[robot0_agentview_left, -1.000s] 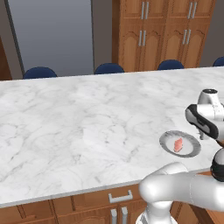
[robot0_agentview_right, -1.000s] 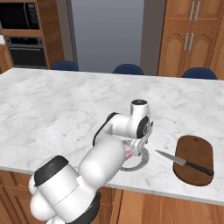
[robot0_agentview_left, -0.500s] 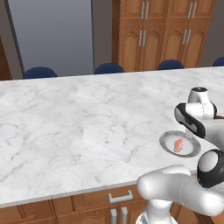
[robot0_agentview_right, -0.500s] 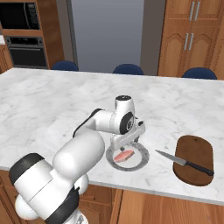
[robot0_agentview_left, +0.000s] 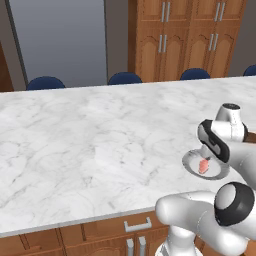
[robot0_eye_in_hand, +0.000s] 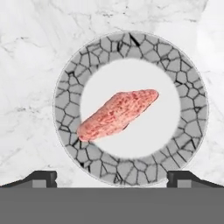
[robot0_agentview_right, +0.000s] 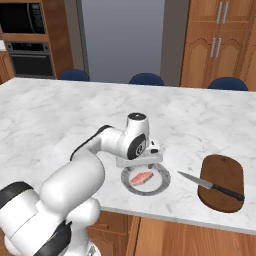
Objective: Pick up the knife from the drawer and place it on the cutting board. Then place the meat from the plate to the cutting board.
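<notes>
a: hovering over the plate (robot0_eye_in_hand: pixel 65 109) right now, the gripper (robot0_eye_in_hand: pixel 111 177) has its jaws spread as wide as they go and nothing between them. the two finger tips (robot0_eye_in_hand: pixel 41 178) sit at the bottom of the hand view, one at seven o'clock and one at five o'clock of the plate.

b: and the meat (robot0_eye_in_hand: pixel 116 114)?

a: lying in the plate's pale centre, straight ahead of the hand, roughly between the two tips' lines. its long axis runs from about eight o'clock up to two o'clock in the hand view, so it sits slanted against the line joining the tips.

b: so the jaws would not close squarely across the narrow side?

a: my reading is no, not nearly. a large roll of the wrist would set them across its width; without it the chunk may twist as they shut.

b: where is the target?

a: the cutting board (robot0_agentview_right: pixel 222 182) lies at three o'clock of the plate in the right base view, well apart from it, near the counter (robot0_agentview_right: pixel 60 110) edge. the knife (robot0_agentview_right: pixel 212 186) is already on it, blade tip poking off toward the plate.

b: so the knife half looks done.

a: i judge so; the meat is next.
</notes>
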